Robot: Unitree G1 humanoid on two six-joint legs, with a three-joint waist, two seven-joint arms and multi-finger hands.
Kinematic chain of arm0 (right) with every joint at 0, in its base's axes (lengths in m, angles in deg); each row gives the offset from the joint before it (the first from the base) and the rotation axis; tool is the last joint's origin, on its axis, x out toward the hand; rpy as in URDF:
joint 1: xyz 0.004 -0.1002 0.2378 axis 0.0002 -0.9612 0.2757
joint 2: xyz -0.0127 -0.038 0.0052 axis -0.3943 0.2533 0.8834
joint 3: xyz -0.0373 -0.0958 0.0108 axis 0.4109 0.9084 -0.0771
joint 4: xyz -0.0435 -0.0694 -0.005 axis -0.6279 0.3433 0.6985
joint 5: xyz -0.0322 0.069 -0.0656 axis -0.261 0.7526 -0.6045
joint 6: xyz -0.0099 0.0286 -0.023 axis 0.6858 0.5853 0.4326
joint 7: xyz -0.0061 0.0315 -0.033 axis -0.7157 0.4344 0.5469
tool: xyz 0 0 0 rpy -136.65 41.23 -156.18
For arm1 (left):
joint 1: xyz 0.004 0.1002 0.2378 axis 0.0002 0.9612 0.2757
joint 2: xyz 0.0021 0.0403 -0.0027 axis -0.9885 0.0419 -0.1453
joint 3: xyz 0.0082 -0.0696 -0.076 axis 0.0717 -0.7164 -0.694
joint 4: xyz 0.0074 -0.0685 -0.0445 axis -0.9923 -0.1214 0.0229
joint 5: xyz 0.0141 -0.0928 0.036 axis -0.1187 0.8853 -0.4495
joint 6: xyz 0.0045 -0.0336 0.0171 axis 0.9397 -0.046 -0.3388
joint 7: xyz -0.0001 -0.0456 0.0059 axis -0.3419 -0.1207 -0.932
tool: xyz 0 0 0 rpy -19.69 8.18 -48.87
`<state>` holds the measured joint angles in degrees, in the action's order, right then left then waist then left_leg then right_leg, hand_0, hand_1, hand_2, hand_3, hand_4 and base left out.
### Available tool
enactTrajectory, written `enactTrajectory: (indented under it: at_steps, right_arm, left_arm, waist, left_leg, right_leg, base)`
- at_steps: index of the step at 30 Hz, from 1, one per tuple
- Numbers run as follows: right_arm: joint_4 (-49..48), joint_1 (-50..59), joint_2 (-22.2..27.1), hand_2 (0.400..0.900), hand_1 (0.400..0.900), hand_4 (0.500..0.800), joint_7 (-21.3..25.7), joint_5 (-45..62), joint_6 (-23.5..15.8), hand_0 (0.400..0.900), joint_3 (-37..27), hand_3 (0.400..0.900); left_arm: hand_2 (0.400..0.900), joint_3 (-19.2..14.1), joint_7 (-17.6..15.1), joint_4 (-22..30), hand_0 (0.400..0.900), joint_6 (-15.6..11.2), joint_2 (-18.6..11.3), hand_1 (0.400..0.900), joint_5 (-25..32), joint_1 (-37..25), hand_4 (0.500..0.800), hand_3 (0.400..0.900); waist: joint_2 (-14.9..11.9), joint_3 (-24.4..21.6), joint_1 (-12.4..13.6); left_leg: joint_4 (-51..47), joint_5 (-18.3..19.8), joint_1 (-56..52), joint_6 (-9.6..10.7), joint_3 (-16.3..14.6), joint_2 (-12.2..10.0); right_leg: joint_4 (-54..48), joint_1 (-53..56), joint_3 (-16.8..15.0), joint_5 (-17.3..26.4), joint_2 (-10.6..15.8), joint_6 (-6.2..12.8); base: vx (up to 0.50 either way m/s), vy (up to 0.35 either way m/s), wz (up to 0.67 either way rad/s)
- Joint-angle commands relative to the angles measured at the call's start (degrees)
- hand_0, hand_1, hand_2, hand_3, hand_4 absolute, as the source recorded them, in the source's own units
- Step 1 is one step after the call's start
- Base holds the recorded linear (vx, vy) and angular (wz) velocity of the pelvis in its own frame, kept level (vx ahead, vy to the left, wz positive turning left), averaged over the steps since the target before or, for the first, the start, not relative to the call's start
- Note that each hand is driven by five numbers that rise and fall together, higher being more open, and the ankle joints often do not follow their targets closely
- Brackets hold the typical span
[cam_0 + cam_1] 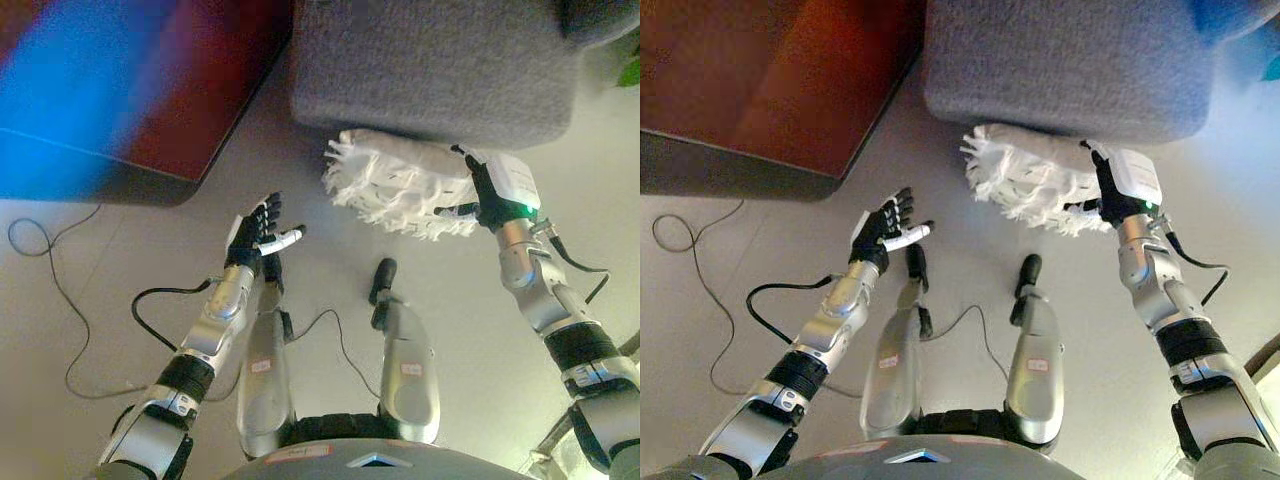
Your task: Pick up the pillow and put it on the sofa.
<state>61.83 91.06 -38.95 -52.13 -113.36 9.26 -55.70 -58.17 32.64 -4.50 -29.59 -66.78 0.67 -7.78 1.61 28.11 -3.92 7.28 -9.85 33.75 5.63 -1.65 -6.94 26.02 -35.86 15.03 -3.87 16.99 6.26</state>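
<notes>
A white fringed pillow (pixel 395 180) hangs just in front of the grey sofa's (pixel 440 70) front edge, above the floor. My right hand (pixel 478 200) grips the pillow's right end, with thumb and fingers pinched on it. My left hand (pixel 258 235) is held out over the floor to the pillow's left, apart from it, with straight spread fingers and nothing in it.
A dark reddish-brown cabinet (pixel 790 90) stands at the upper left, beside the sofa. Pale floor (pixel 90 300) runs between them and under my arms. A bit of green plant (pixel 630 72) shows at the right edge.
</notes>
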Motion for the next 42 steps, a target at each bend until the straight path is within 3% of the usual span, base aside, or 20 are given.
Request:
enactTrajectory:
  at_steps: [1, 9, 17, 27, 35, 36, 37, 42]
  right_arm:
    - [-3.99, 4.61, 1.13, 0.900, 0.900, 0.800, 5.71, -0.99, 0.11, 0.900, -1.95, 0.900]
    - [-0.57, 10.93, 1.19, 0.900, 0.900, 0.800, 8.79, -1.41, 1.57, 0.900, -1.73, 0.900]
    - [3.90, 20.31, 3.66, 0.900, 0.900, 0.800, 9.90, -1.44, 4.30, 0.900, 0.46, 0.900]
    - [9.05, 35.42, 4.49, 0.900, 0.900, 0.800, 2.80, 6.10, 6.32, 0.900, 8.27, 0.900]
    - [13.91, 44.82, 2.83, 0.900, 0.900, 0.800, 0.79, 11.09, 6.28, 0.900, 13.36, 0.900]
    - [14.35, 46.05, 2.55, 0.675, 0.675, 0.665, 0.25, 12.13, 6.03, 0.675, 13.92, 0.675]
    - [15.12, 47.17, 2.45, 0.400, 0.400, 0.500, -0.46, 13.13, 5.96, 0.400, 14.75, 0.400]
    - [15.92, 51.03, 1.18, 0.400, 0.400, 0.500, -1.50, 17.13, 4.99, 0.400, 16.66, 0.400]
  left_arm:
    - [0.900, -0.84, -1.84, 5.63, 0.900, -4.70, -0.68, 0.900, 0.92, -1.60, 0.800, 0.900]
    - [0.900, -0.84, -4.09, 7.74, 0.900, -5.70, -0.15, 0.900, 1.01, -5.30, 0.800, 0.900]
    - [0.900, -0.79, -4.84, 10.30, 0.900, -5.44, -1.27, 0.900, 2.48, -5.31, 0.800, 0.900]
    - [0.900, -2.02, -5.05, 12.49, 0.900, -3.17, -3.55, 0.900, 4.88, -4.87, 0.800, 0.900]
    - [0.900, -1.15, -4.75, 12.62, 0.900, -2.87, -4.22, 0.900, 6.27, -5.10, 0.800, 0.900]
    - [0.900, -1.15, -4.70, 12.38, 0.900, -2.78, -4.19, 0.900, 6.44, -5.31, 0.800, 0.900]
    - [0.900, -1.11, -4.59, 12.33, 0.900, -2.78, -4.27, 0.900, 6.75, -5.45, 0.800, 0.900]
    - [0.900, -0.66, -4.31, 11.66, 0.900, -2.31, -4.05, 0.900, 6.96, -5.74, 0.800, 0.900]
  waist:
    - [-2.34, -0.88, 0.08]
    - [-1.06, 0.79, -0.51]
    - [0.15, 1.38, 0.45]
    - [-1.45, 1.65, 1.72]
    - [-2.33, 1.65, 2.51]
    - [-2.52, 1.65, 2.52]
    - [-2.69, 1.65, 2.57]
    - [-3.51, 1.65, 2.46]
  left_leg:
    - [17.17, 16.05, 1.16, 1.35, 1.90, -2.93]
    - [25.56, 19.18, 12.43, 1.10, 2.76, -2.35]
    - [34.07, 23.45, 22.01, 1.08, 4.82, -2.02]
    - [38.84, 24.78, 30.07, 1.03, 6.83, -1.63]
    - [38.27, 24.18, 31.52, 1.12, 7.45, -0.79]
    - [38.20, 24.06, 31.65, 1.19, 7.51, -0.77]
    - [38.03, 23.92, 31.76, 1.23, 7.53, -0.77]
    - [37.22, 23.34, 31.78, 1.42, 7.65, -0.73]
  right_leg:
    - [0.46, -3.26, -3.49, 5.06, 1.26, 3.88]
    - [6.81, -14.02, -5.88, 3.40, 2.02, 3.67]
    - [15.50, -23.15, -7.38, -1.48, 1.78, 3.16]
    - [19.99, -30.05, -7.07, -2.93, 1.60, 2.60]
    - [20.12, -31.52, -6.73, -2.69, 1.61, 2.70]
    - [19.98, -31.56, -6.71, -2.63, 1.60, 2.67]
    - [19.84, -31.61, -6.61, -2.52, 1.67, 2.66]
    - [18.72, -31.36, -6.28, -1.97, 1.49, 2.65]
  base:
    - [-0.07, 0.010, -0.01]
    - [-0.03, 0.012, -0.03]
    - [0.04, -0.001, -0.01]
    - [0.02, -0.007, 0.03]
    - [0.01, 0.006, 0.03]
    - [0.00, 0.005, 0.05]
    - [0.00, 0.000, 0.00]
    - [-0.02, 0.006, 0.01]
